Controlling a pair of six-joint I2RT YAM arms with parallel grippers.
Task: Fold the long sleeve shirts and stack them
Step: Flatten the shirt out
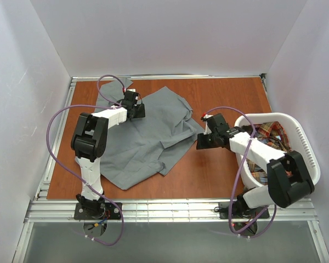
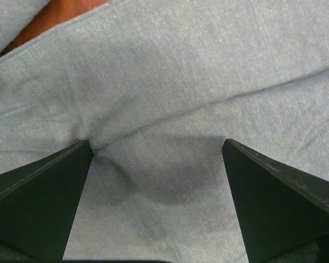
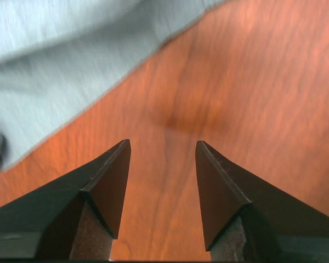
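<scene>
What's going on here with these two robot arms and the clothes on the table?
Two robot arms are working on folding shirts. A grey shirt lies spread out and rumpled, not yet folded, on the wooden table. The left gripper is open, its tips down on the cloth near the shirt's far side. The right gripper hangs over bare table just beside the shirt's right edge, jaws apart and holding nothing. A plaid shirt sits in the white basket on the right.
</scene>
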